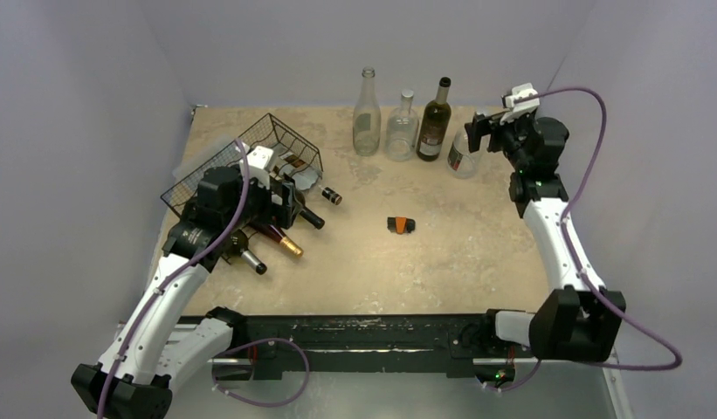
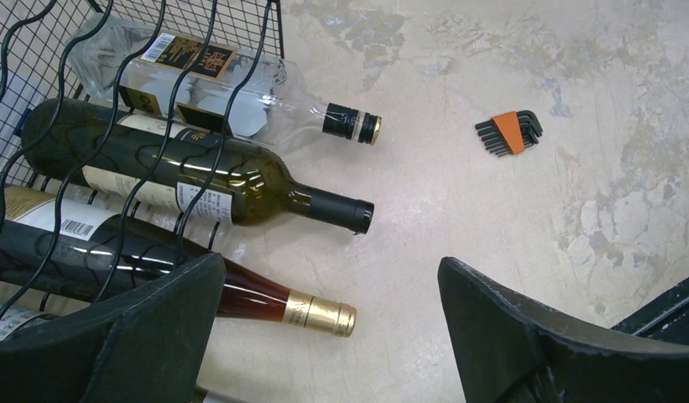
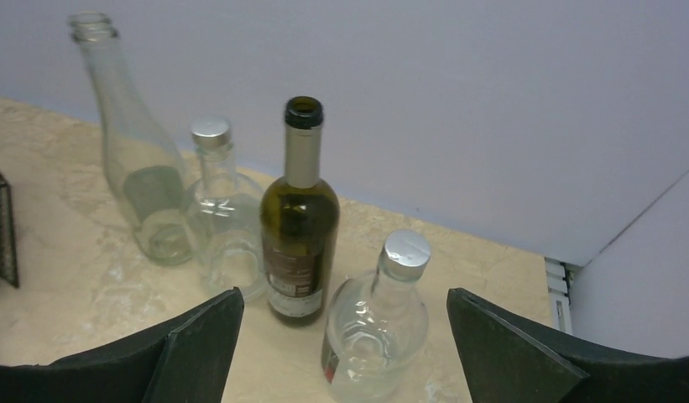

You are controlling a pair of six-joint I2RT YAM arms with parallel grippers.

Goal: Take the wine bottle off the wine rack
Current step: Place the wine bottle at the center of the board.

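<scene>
Stone tabletop (image 1: 459, 262), upright bottles (image 1: 434, 122) at back, hex keys (image 1: 401, 225) mid-table, left tool (image 2: 328, 277) and right tool (image 3: 345, 294) spread wide, empty

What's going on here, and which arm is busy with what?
Bottles are being moved off a rack onto the table. The left fingers hover open over the bottles lying in the rack, nearest the gold-capped one, gripping nothing. The right fingers stand open either side of a small clear bottle, upright at the end of a row of four by the back wall, without touching it.
</scene>
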